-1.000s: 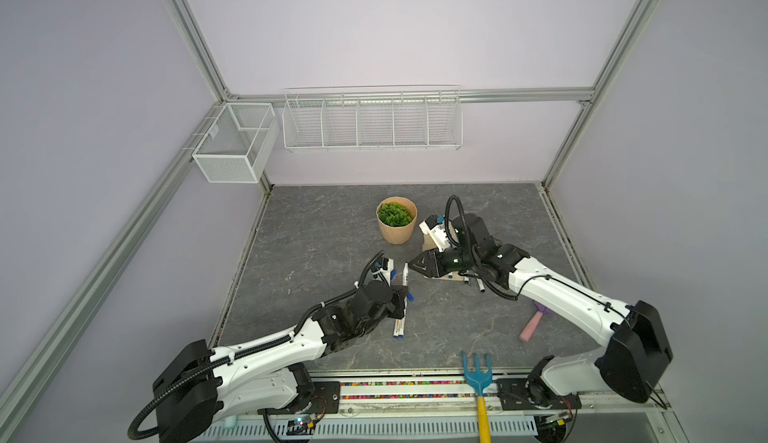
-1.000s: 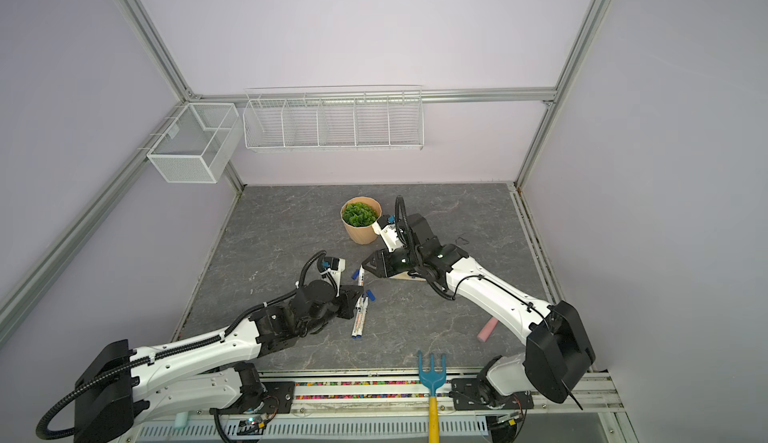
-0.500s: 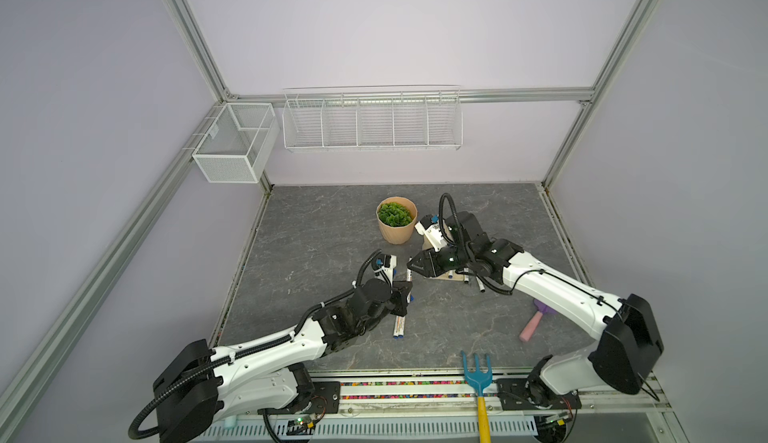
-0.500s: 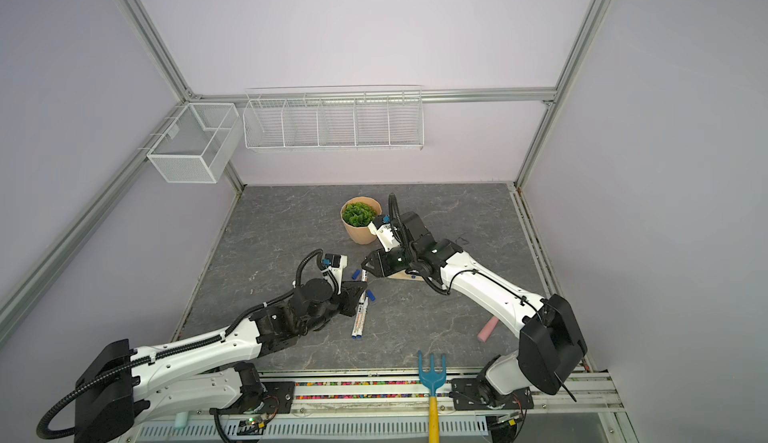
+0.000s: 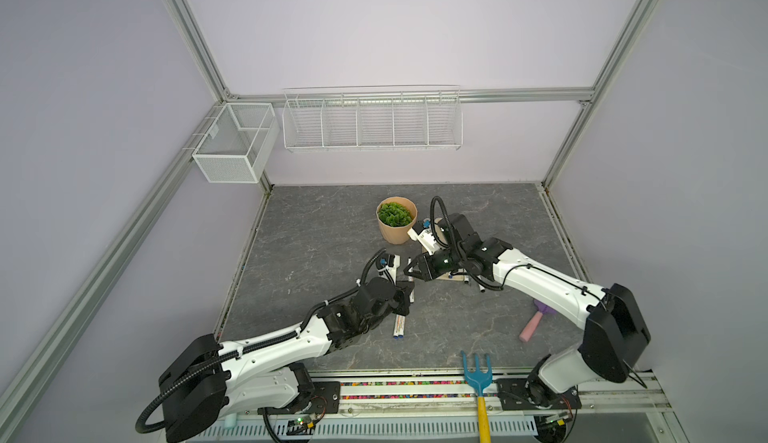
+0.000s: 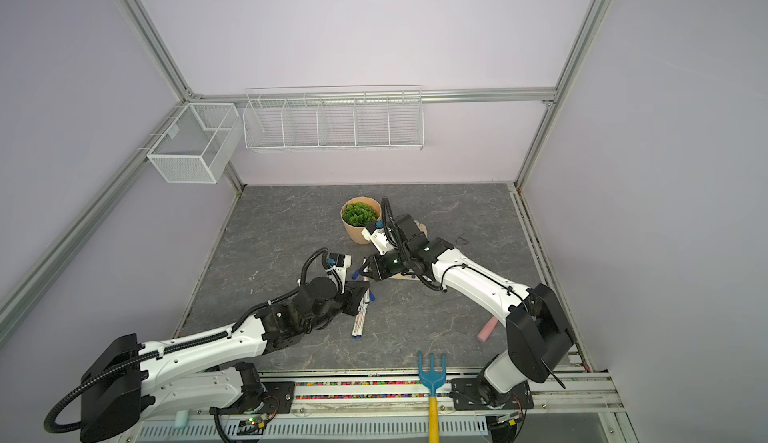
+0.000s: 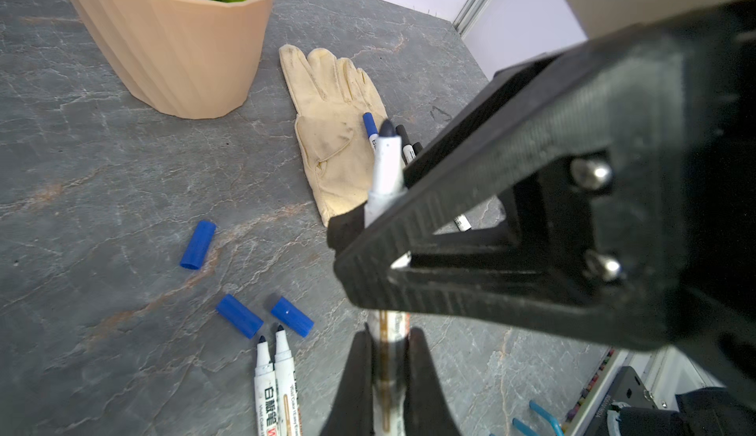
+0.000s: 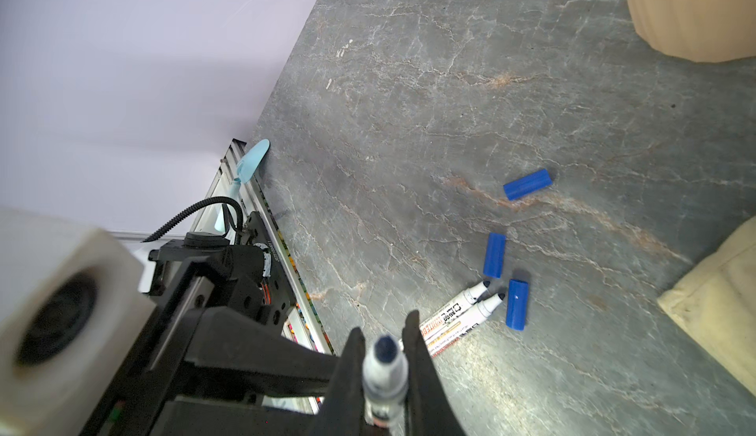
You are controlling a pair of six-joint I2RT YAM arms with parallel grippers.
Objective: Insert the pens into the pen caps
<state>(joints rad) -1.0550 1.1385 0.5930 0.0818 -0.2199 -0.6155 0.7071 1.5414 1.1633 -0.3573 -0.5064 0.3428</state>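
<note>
Both pincers are clenched on the same uncapped marker pen [image 7: 386, 164], which is held clear of the worktop [image 7: 102, 168]. The left pincer [image 7: 388, 338] grasps the printed barrel low down. The right pincer [image 8: 383, 327] is clamped across the white neck higher up, so the dark nib [image 8: 384, 350] stands out beyond its jaws.

This double hold reads as a handover or regrip. With both arms on one pen neither can fetch a cap, so I judge that one must let go. The right pincer's hold leaves the nib end exposed, which would suit pushing a cap on from that side.

Just ahead of and below the left pincer, two more uncapped pens [image 7: 264, 381] lie side by side and touching. Their nibs point at three loose blue caps [image 7: 239, 315]. Two of the caps sit just off those nibs, and the third lies farther out toward the plant pot [image 7: 184, 53]. All three rest on their sides, so each would need picking up and aligning.

Beyond the right pincer a cream glove [image 7: 331, 127] lies flat. Further pens [image 7: 370, 127] lie at its edge, partly hidden by that pincer, and I cannot tell whether they are capped.
</note>
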